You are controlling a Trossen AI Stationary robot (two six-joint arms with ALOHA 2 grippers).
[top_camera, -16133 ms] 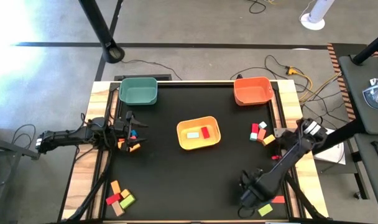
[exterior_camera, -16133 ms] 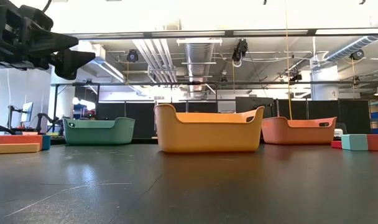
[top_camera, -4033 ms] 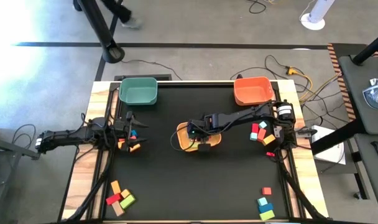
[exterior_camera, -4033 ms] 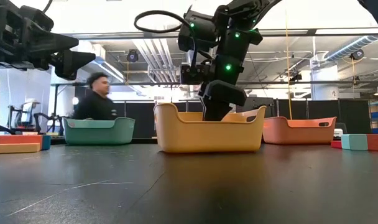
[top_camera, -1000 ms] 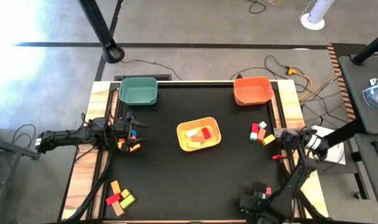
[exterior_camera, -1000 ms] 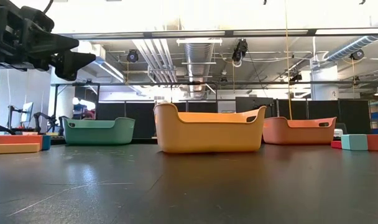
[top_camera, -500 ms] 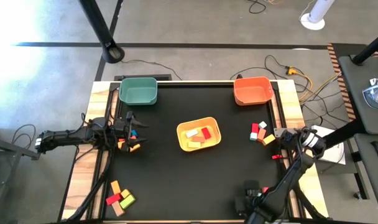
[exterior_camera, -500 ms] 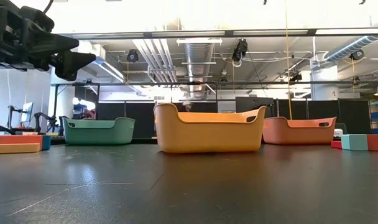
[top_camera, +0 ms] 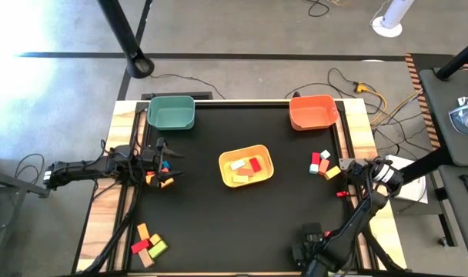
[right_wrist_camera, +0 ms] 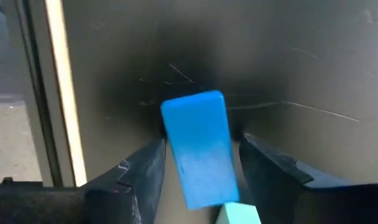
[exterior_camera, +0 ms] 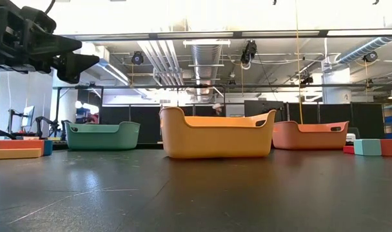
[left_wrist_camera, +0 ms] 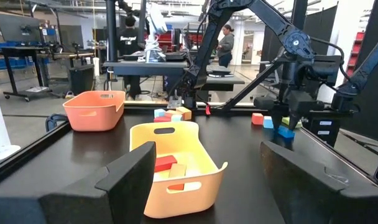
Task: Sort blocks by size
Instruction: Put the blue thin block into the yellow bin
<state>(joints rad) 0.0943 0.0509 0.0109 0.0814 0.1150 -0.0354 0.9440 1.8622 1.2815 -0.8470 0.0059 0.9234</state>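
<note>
My right gripper (top_camera: pixel 304 251) hangs over the mat's near right part, open over a blue block (right_wrist_camera: pixel 196 148); the left wrist view shows the same block (left_wrist_camera: pixel 285 132) under its fingers. Red and light blue blocks (left_wrist_camera: pixel 262 121) lie just beyond it. My left gripper (top_camera: pixel 165 161) waits open at the table's left edge above a small cluster of blocks (top_camera: pixel 160 177). The yellow bin (top_camera: pixel 228 175) in the middle holds red, yellow and pale blocks. More blocks lie at the near left (top_camera: pixel 147 242) and at the right edge (top_camera: pixel 322 165). My right gripper has the blue block between its two open fingers, one by each long side. The fingers come from above, pointing down, and lie across the block. The block sits level below the fingertips and rests on the mat; its far end (right_wrist_camera: pixel 194 102) sticks out past the fingers.
A green bin (top_camera: pixel 171 112) stands at the far left corner and an orange bin (top_camera: pixel 312 112) at the far right. The mat's raised frame (right_wrist_camera: pixel 59 93) runs close beside my right gripper. People stand in the room beyond the table.
My right gripper has gone from the near right corner a little toward the table's left edge and away from the near edge, then has held still.
</note>
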